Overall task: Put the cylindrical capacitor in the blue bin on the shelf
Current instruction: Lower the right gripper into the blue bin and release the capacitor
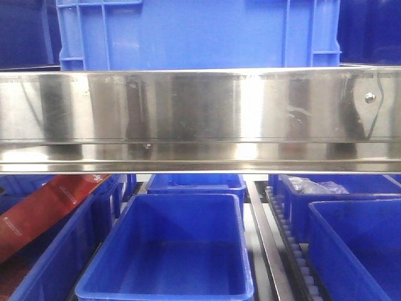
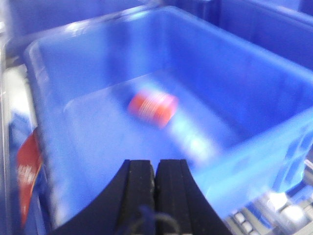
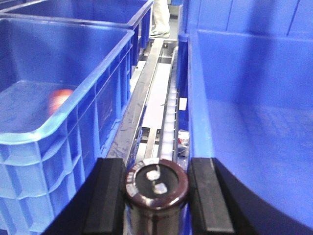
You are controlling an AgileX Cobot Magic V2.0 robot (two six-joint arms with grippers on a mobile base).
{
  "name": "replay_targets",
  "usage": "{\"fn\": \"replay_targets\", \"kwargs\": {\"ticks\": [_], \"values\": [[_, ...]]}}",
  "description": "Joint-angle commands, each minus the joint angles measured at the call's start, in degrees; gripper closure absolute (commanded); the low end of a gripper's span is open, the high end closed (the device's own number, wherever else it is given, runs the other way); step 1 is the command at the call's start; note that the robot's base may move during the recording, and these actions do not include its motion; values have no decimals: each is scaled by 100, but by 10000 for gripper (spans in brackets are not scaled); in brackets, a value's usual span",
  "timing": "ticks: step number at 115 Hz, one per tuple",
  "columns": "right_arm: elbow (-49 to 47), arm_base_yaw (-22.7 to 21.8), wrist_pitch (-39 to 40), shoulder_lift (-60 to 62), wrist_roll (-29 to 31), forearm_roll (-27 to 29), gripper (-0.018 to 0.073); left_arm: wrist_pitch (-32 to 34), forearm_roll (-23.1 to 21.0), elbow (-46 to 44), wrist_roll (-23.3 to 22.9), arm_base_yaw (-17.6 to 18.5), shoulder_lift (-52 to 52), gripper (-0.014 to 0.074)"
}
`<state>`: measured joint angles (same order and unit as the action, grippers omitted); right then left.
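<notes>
We begin with the shelf (image 1: pixel 200 119), whose broad stainless front rail fills the middle of the front view, with a large blue crate (image 1: pixel 188 31) standing on the level above it. Under the rail a roller track (image 1: pixel 285 241) runs back between rows of blue bins, and we take it as our landmark. In the right wrist view, the near-side bin (image 3: pixel 105 98) lies to the left of the track and the far-side bin (image 3: pixel 244 54) to its right, both close against it. A red packet (image 1: pixel 44 213) lies well off to the left of the track in the front view. The left gripper (image 2: pixel 155 169) hangs over a bin, its fingers pressed together on nothing. The right gripper (image 3: pixel 155 169) sits directly above the track, its fingers pinching the cylindrical capacitor (image 3: pixel 155 183) upright, terminals facing up. An orange-red cylinder (image 2: pixel 152 107), blurred, lies on the floor of the bin under the left gripper. We judge the pick and the carry to the shelf done. What is left is to move sideways off the track over a bin, lower and let go.
</notes>
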<state>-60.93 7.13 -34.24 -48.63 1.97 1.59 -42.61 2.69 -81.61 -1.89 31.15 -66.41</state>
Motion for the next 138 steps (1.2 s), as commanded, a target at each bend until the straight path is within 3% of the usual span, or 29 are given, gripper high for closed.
{"fn": "replay_targets", "kwargs": {"ticks": [1, 25, 48, 63, 108, 138], "values": [[-23, 1, 125, 61, 9, 30, 722, 417, 17, 689, -188, -194, 577, 707], [-497, 1, -44, -39, 9, 30, 722, 495, -83, 2202, -370, -647, 2073, 707], [-1561, 1, -198, -607, 9, 376, 722, 483, -83, 3051, -370, -697, 3226, 707], [-2282, 287, -212, -1175, 221, 711, 722, 446, -96, 3280, -370, -697, 3642, 707], [-3836, 1771, -190, -3332, 219, 715, 722, 419, -474, 3407, -370, -697, 3830, 707], [-3953, 1949, -119, -4402, 219, 715, 722, 411, -534, 3407, -370, -697, 3830, 707]]}}
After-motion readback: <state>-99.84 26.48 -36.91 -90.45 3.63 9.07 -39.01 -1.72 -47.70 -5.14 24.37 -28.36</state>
